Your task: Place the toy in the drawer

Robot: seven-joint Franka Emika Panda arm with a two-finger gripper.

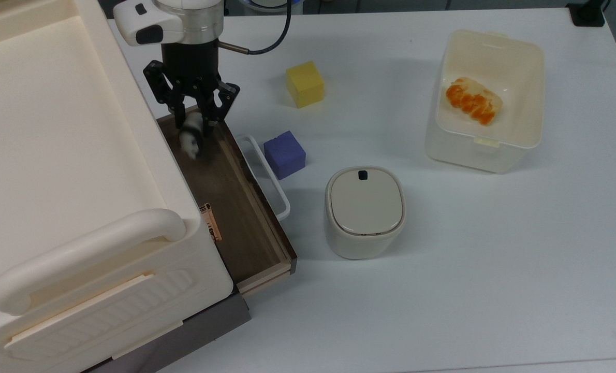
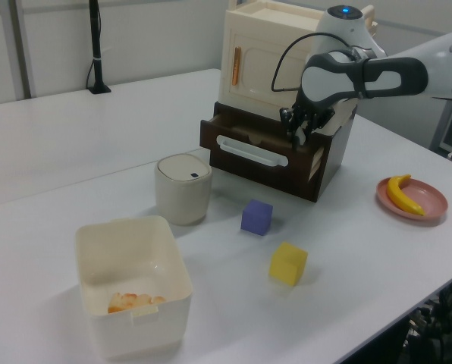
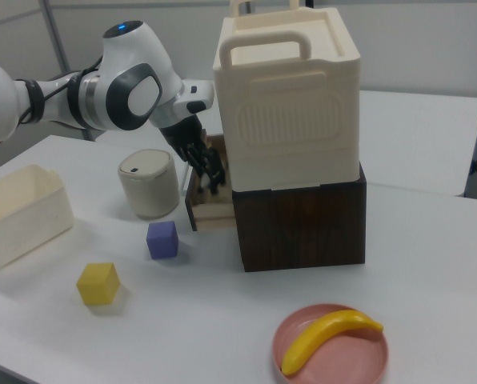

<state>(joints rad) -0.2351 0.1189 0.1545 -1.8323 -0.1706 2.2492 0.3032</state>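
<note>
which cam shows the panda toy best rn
The top view: it looks down into the open drawer, where the toy appears as a blurred black-and-white shape just below the open end effector. In the left and right views the arm and end effector cover most of that spot, so I can barely make it out.

Drawer (image 1: pixel 235 207) is standing open, floor bare along most of its length. Gripper (image 1: pixel 193 117) is occupying the top view's upper end, toy (image 1: pixel 190 137) blurred just below its spread fingertips. Cabinet (image 1: pixel 54 155) is walling off the top view's left; purple cube (image 1: pixel 284 154) is sitting just beside the handle (image 1: pixel 266 173).
</note>
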